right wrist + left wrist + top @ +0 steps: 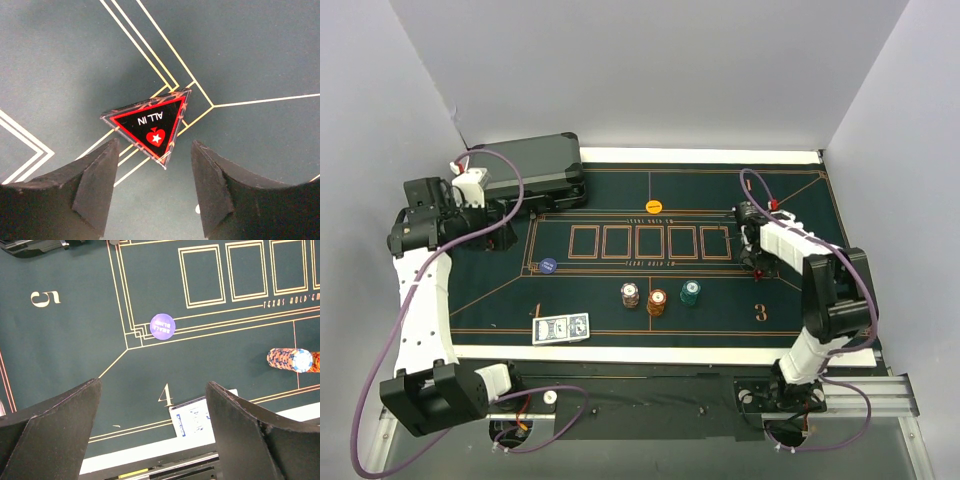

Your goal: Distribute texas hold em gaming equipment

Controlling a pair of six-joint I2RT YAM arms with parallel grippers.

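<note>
Three short stacks of poker chips (657, 300) stand in the mat's near middle; two of them (292, 360) show in the left wrist view. A purple chip (162, 326) (548, 265) lies on a gold corner line, and an orange chip (654, 207) lies further back. Blue-backed cards (561, 328) (200, 415) lie at the near edge by the "4". My left gripper (153, 384) (503, 232) hovers open and empty over the mat's left side. My right gripper (155, 145) (757, 262) is open just short of a black-and-red triangular "ALL IN" marker (150, 125) flat on the mat, its fingers touching nothing.
A dark grey hard case (535, 172) sits at the back left, partly on the mat. Five gold card boxes (650, 242) run across the mat's centre. White walls close in the back and both sides. The mat's white near border (150, 437) lies just under the left fingers.
</note>
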